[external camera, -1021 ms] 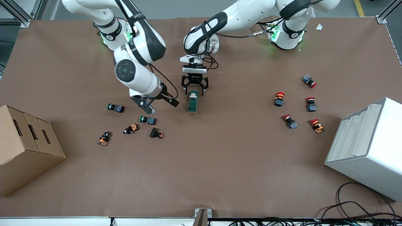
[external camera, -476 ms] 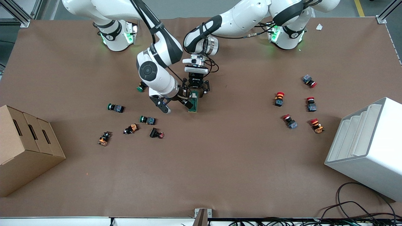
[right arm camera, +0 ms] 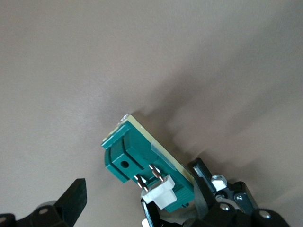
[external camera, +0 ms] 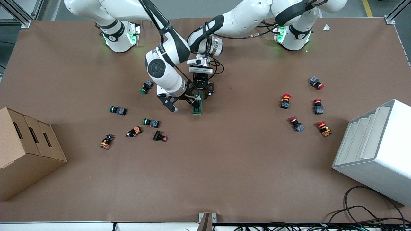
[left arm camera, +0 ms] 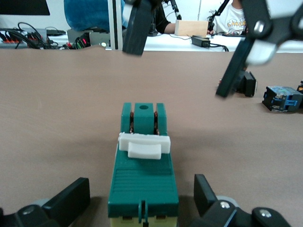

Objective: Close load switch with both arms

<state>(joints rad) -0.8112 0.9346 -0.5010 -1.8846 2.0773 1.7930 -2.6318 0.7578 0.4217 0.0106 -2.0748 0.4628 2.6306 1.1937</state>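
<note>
The load switch (external camera: 197,106) is a dark green block with a white handle, lying on the brown table near the middle. In the left wrist view the switch (left arm camera: 143,177) lies between my left gripper's (left arm camera: 139,196) open fingers (left arm camera: 70,195), which straddle the end nearest the arms' bases without touching it. The white handle (left arm camera: 144,145) sits across its top. My left gripper (external camera: 201,93) is low over that end. My right gripper (external camera: 183,104) is open above the switch, one finger over it. In the right wrist view the switch (right arm camera: 137,158) and handle (right arm camera: 160,194) lie close to the right gripper (right arm camera: 137,205).
Green-capped buttons (external camera: 118,110) and several other small buttons (external camera: 134,131) lie toward the right arm's end. Red-capped buttons (external camera: 285,100) lie toward the left arm's end. A cardboard box (external camera: 25,150) and a white bin (external camera: 375,150) stand at the table's ends.
My right arm has swung in from the right arm's end, bringing its gripper to the switch and uncovering a green button. My left gripper has stayed low around the switch's end.
</note>
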